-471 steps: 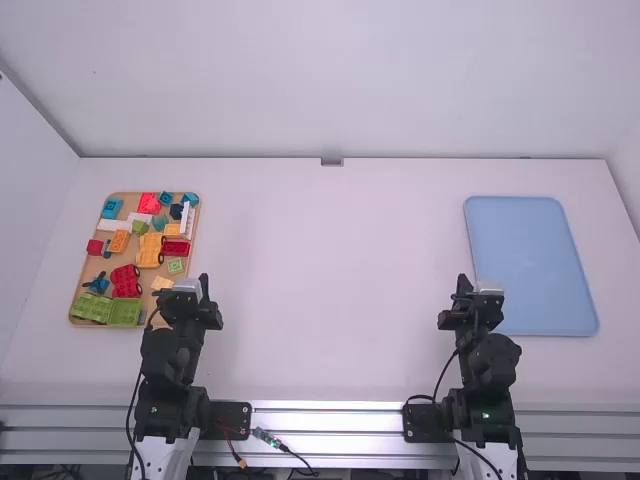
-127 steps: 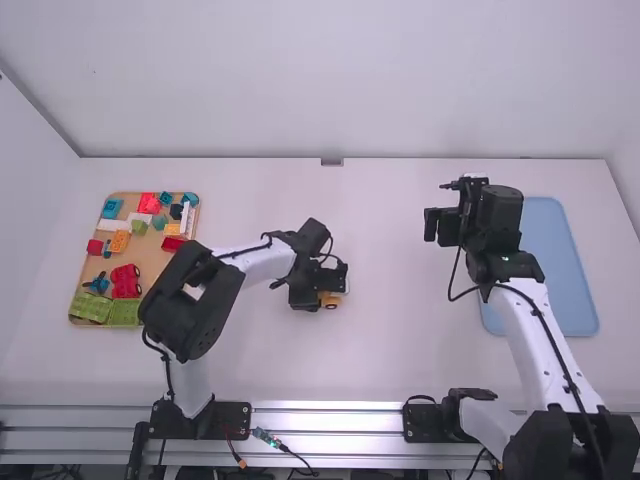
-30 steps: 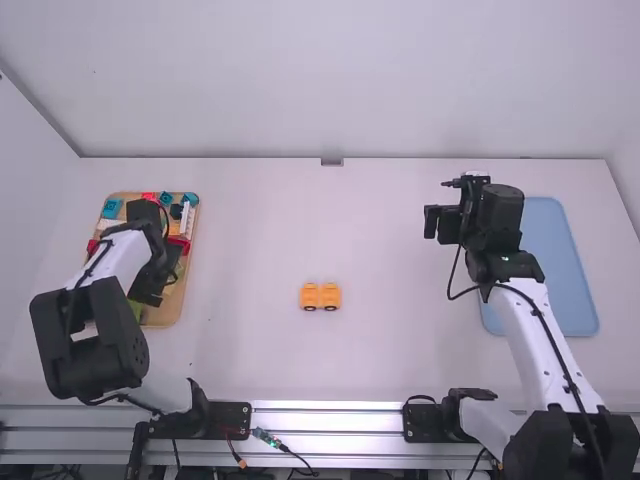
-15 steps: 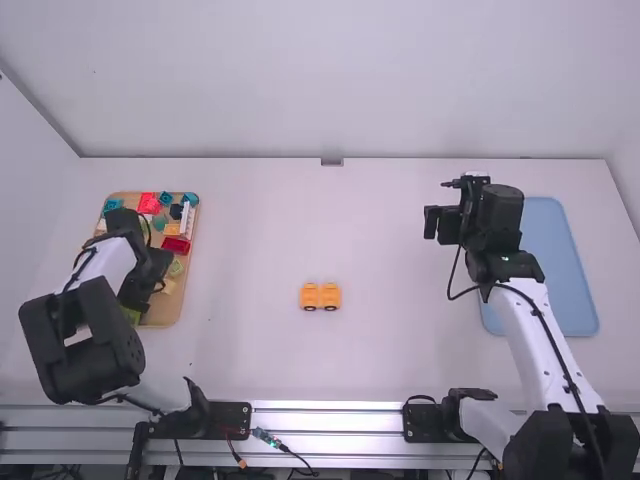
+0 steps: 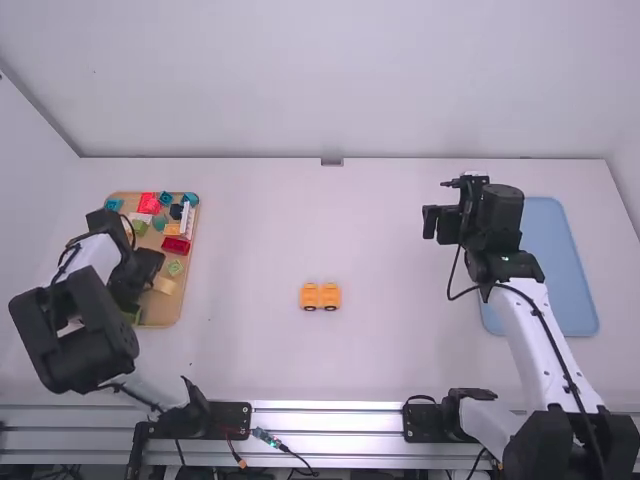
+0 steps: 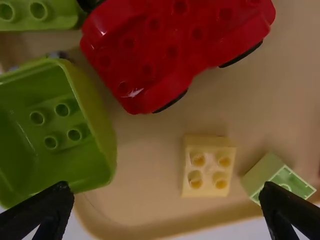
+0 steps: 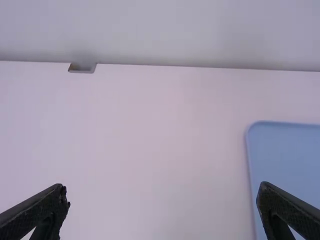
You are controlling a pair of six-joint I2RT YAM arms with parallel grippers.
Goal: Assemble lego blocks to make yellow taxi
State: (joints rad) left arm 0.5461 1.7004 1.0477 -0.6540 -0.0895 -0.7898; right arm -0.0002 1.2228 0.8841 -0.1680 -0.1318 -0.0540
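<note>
The orange-yellow wheeled base [image 5: 320, 297] stands alone at mid-table. Over the wooden tray of blocks [image 5: 170, 312] at the left is my left gripper [image 5: 141, 275]; in the left wrist view, my left gripper [image 6: 166, 187] has its fingers wide apart, nothing between them. Below it in that view lie a pale yellow four-stud block [image 6: 209, 167], a light green block [image 6: 280, 180], a red wheeled base [image 6: 165, 55] and a green hollow piece [image 6: 55, 125]. My right gripper [image 5: 437, 222] is raised left of the blue tray; my right gripper [image 7: 163, 188] is open and unloaded.
A blue tray [image 5: 540, 250] lies at the right, partly behind the right arm. More blocks fill the wooden tray's far part, among them a red one [image 5: 175, 245] and a long white one [image 5: 186, 218]. The wall meets the table's far edge.
The wheeled base went from the wooden tray to mid-table, where my left gripper was earlier. Over the last second that gripper shifted left across the tray. The right arm rose, then stayed nearly still.
</note>
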